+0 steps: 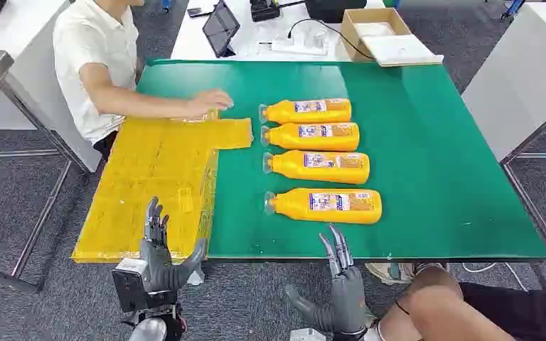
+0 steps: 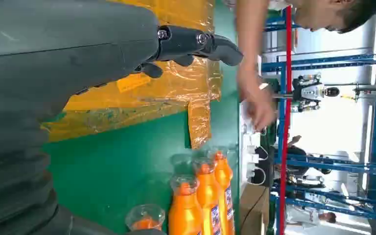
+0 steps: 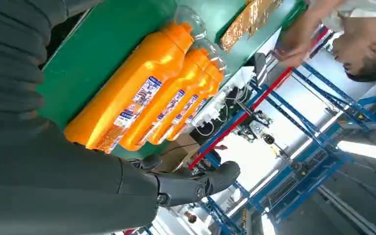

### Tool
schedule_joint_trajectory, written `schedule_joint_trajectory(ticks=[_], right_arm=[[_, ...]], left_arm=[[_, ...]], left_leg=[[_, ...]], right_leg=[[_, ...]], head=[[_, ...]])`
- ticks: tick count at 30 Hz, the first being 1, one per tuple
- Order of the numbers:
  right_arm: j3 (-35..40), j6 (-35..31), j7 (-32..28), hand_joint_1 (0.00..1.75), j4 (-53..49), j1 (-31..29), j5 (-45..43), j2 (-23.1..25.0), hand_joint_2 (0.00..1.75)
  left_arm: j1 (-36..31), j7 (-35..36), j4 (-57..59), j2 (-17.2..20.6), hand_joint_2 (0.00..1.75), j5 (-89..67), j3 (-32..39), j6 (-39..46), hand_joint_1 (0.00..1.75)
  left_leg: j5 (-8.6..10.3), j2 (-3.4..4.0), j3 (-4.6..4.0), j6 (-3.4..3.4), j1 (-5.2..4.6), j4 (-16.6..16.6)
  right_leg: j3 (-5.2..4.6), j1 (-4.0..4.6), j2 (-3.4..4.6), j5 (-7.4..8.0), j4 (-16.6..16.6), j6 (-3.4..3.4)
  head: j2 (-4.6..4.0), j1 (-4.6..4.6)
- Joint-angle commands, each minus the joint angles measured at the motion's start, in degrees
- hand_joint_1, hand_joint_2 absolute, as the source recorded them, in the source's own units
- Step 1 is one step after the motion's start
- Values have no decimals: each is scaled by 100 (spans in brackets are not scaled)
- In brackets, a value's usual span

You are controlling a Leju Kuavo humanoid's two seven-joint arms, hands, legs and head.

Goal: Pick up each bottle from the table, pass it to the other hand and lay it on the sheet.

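Four bottles lie on the bench (image 1: 434,156); the nearest bottle (image 1: 325,204) sits just beyond the right hand (image 1: 341,288), whose fingers are spread and empty. It should grasp the body squarely. The left hand (image 1: 160,249), also spread and empty, hovers over the sheet (image 1: 149,185).

Green table (image 1: 434,142), central landmark; grey carpet floor (image 1: 35,206) around and under it; white table (image 1: 206,39) behind its far edge, bearing an open cardboard box (image 1: 370,28), a power strip (image 1: 295,46) and a tablet (image 1: 220,27); metal-legged tables (image 1: 512,64) at both sides; blue steel racking (image 2: 333,63) beyond, brightly backlit.
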Motion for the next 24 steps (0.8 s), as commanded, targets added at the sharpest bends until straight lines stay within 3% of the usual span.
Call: schedule_joint_trajectory(ticks=[1,11,15,19,24], right_arm=[[-188,-361,-7,0,274,-43,-4,82,175],[-343,-361,-39,0,282,-61,195,111,175],[-978,-361,-72,0,132,-131,857,169,175],[-1493,-361,232,0,143,-585,1363,-235,175],[-1483,-361,938,0,391,-945,1959,-1009,175]], left_arm=[[-66,20,96,140,175,4,-62,-5,0],[-103,37,123,149,175,6,-66,-9,0],[-166,60,183,163,175,29,-87,-59,0],[-311,49,270,185,175,57,-155,-166,0],[-315,53,203,185,175,71,-144,-229,0]], left_leg=[[-6,4,18,-7,3,-5],[-15,8,40,-14,8,-8],[-14,5,37,-14,7,-5],[-3,5,19,-6,0,-5],[-8,7,34,-7,1,-4]], right_leg=[[17,4,-1,-6,-5,-8],[39,10,-2,-14,-8,-16],[37,9,-6,-15,-4,-16],[18,1,-2,-3,-5,-8],[37,3,-3,-6,-8,-9]], head=[[0,0],[0,0],[0,0],[0,-2],[0,-2]])
